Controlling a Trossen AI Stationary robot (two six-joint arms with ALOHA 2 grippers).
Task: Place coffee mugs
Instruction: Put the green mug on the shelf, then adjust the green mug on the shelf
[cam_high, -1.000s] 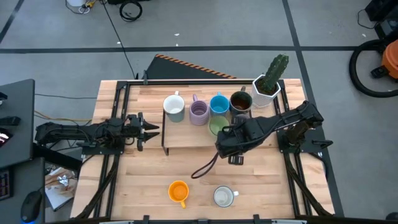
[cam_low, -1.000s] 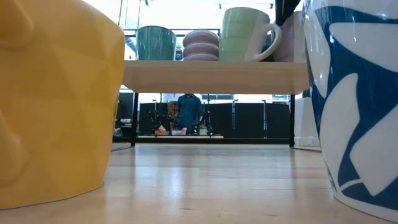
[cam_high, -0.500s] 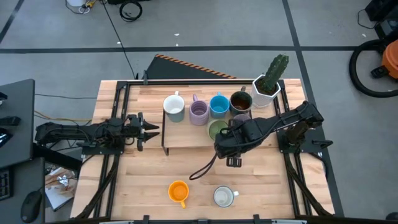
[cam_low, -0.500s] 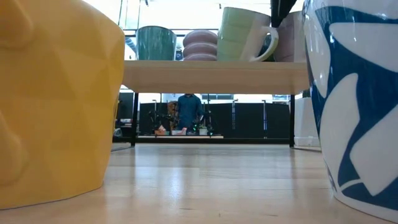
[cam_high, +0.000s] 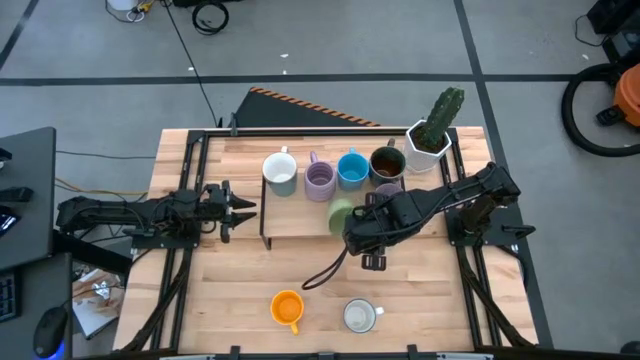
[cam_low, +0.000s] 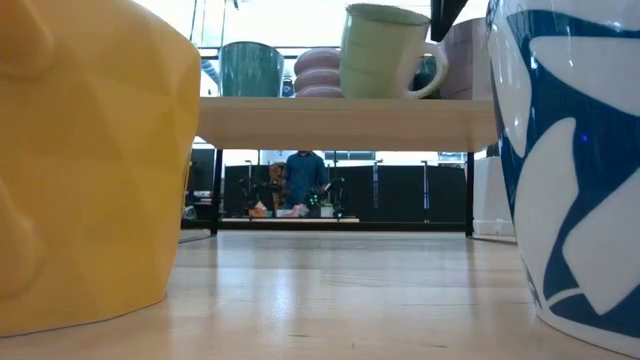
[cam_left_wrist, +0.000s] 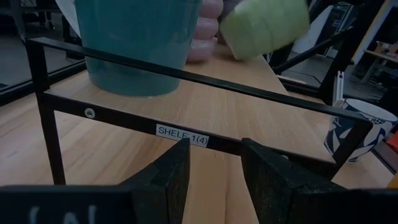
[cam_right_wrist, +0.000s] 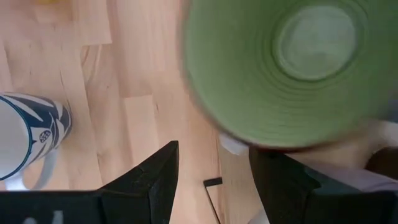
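A pale green coffee mug (cam_high: 340, 212) is seen on a raised wooden shelf (cam_high: 295, 225) at the middle of the counter (cam_high: 225, 285). It is tipped, not sitting flat, with its handle turned towards the right gripper (cam_high: 366, 228), which is pressed close against that side. The right jaws are spread apart and nothing is seen between them; the mug's mouth is seen just beyond them in the right wrist view. The tilt is judged to come from a nudge along the shelf rather than a lift, though contact cannot be confirmed.

Behind it, four mugs are lined along the shelf's far edge, probably as the finished row: a white mug (cam_high: 280, 172), a lavender mug (cam_high: 319, 180), a blue mug (cam_high: 352, 168) and a dark brown mug (cam_high: 387, 163). A cactus planter (cam_high: 430, 140) is set at the row's end.

An orange mug (cam_high: 287, 306) and a patterned white mug (cam_high: 360, 316) are left on the counter's near edge, not yet shelved.

The left gripper (cam_high: 235, 208) is parked beside the shelf's left end, jaws open and empty.
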